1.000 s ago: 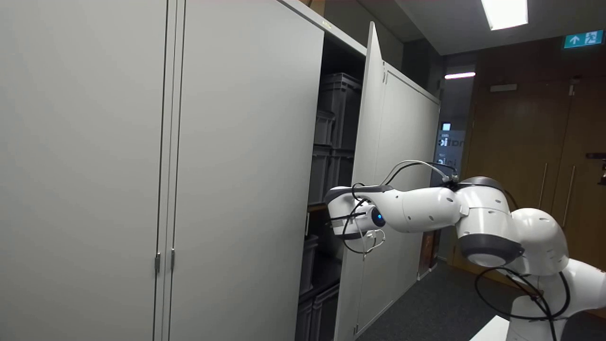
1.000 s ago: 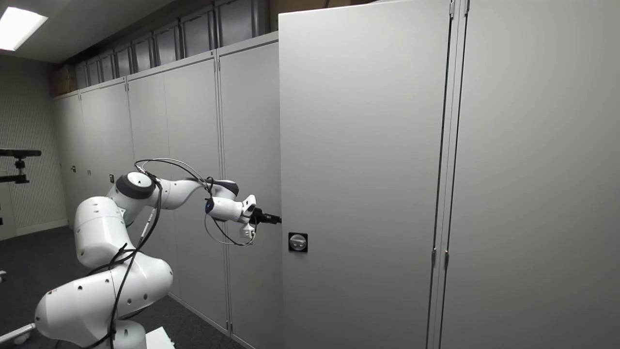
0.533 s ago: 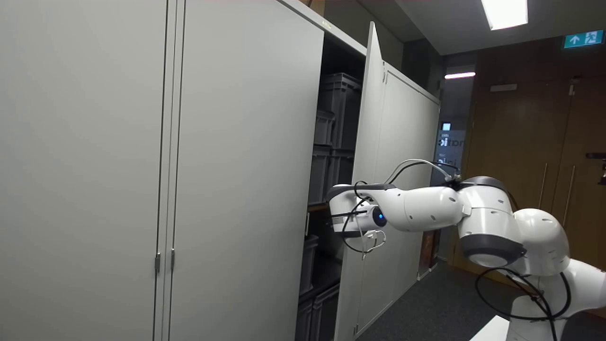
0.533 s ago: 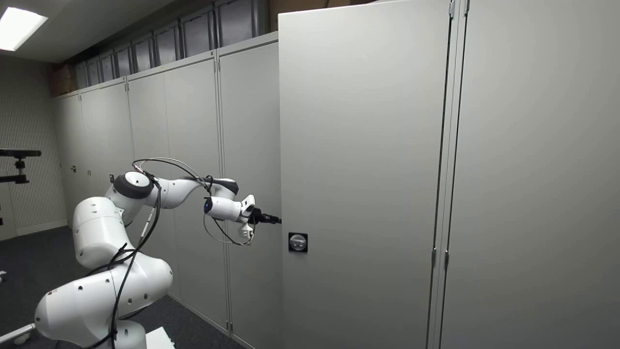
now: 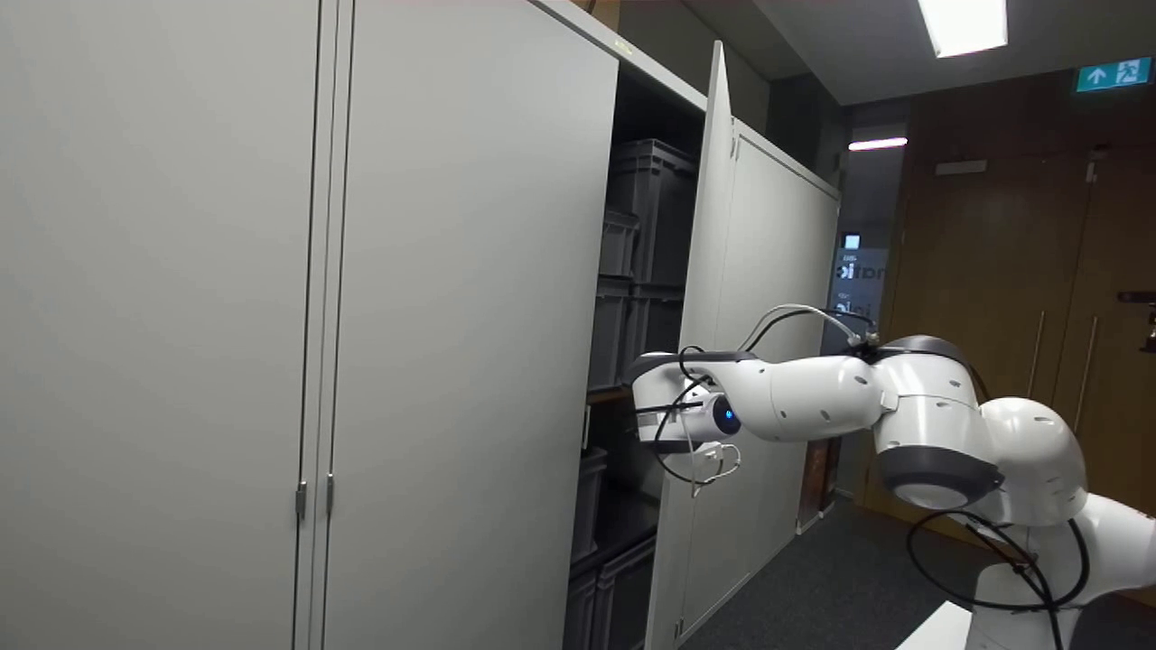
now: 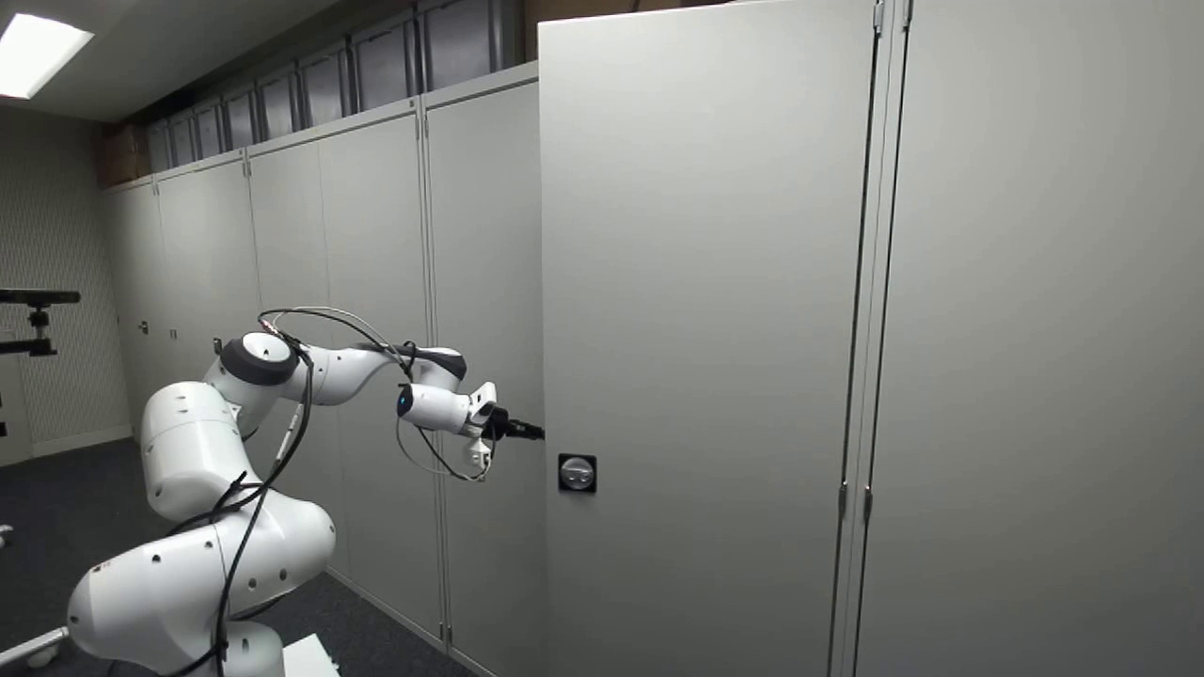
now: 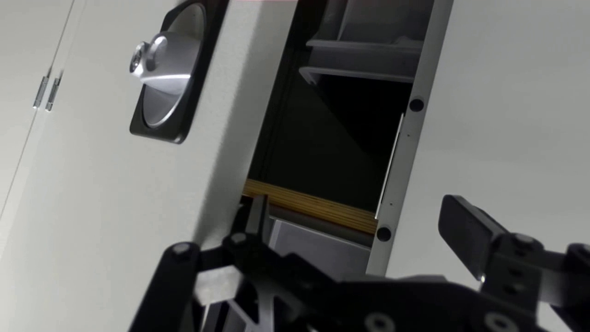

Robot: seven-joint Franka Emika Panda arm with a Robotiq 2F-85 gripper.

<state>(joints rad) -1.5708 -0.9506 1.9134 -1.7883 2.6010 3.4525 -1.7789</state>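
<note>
A tall grey cabinet door (image 5: 707, 271) stands ajar, seen in both exterior views. Its silver turn handle (image 7: 173, 60) in a black plate shows at the upper left of the wrist view and low on the door (image 6: 715, 282) in an exterior view. My gripper (image 7: 355, 203) is spread wide with nothing between its fingers. One finger (image 7: 256, 216) reaches past the door's free edge into the gap, close against it; whether they touch, I cannot tell. Before the closed neighbouring door (image 7: 511, 101) hangs the opposite finger (image 7: 465, 235). In an exterior view the door edge partly hides the fingertips.
Inside the cabinet are grey bins (image 5: 655, 217) and a wooden shelf edge (image 7: 313, 207). Closed cabinet doors (image 6: 372, 244) run along the wall, with more bins (image 6: 381, 70) on top. A camera on a stand (image 6: 38, 297) is at the far left of an exterior view.
The ajar door has swung slightly wider, its free edge moving outward. My wrist has shifted a little the same way. The fingers have stayed apart.
</note>
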